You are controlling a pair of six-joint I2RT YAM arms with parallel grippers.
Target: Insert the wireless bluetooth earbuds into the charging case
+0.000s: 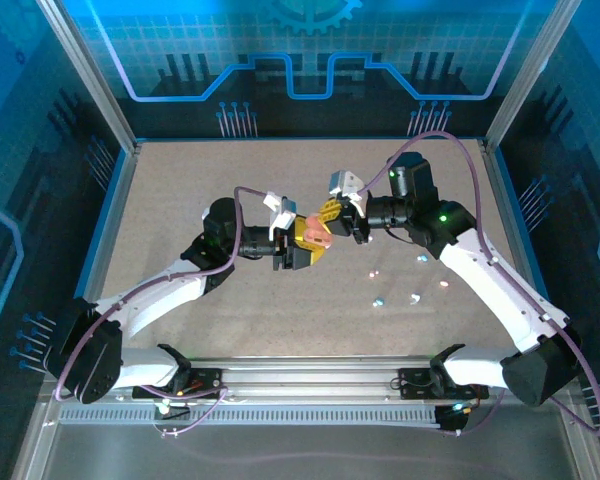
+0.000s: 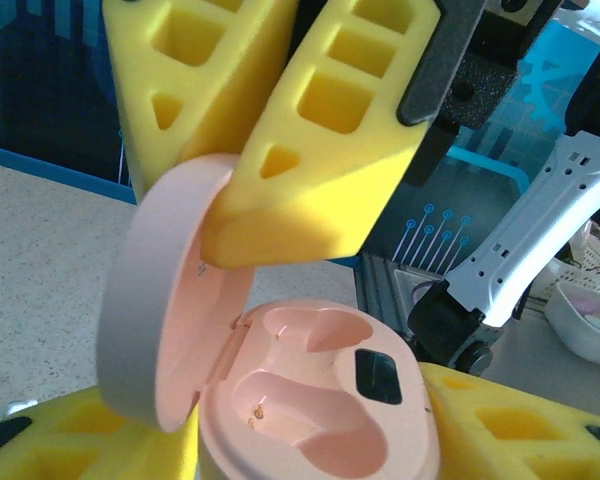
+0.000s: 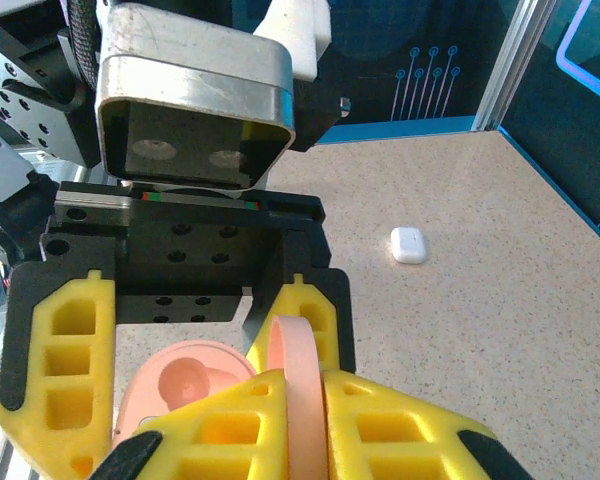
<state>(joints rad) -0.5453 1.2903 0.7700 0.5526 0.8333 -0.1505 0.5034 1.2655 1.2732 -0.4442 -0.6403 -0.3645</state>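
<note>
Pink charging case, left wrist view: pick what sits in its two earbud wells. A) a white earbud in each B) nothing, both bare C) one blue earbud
B: both wells of the pink charging case lie bare beside the open lid, which the right gripper pinches.

Pink charging case (image 3: 195, 355) open, lid (image 3: 298, 350) standing edge-on to the camera. right gripper (image 3: 302, 388): both yellow foam fingers clamped on the lid, one per face, at the case's near side. left gripper (image 3: 185, 375) comes in from behind the case and its fingers bracket the base. One touches the base wall, the other contact is hidden by the lid. Silver camera housing (image 3: 190, 110) directly above the case. Small white case (image 3: 408, 245) lies flat on the table (image 3: 480, 330), up and right of the pink case, well apart.
</note>
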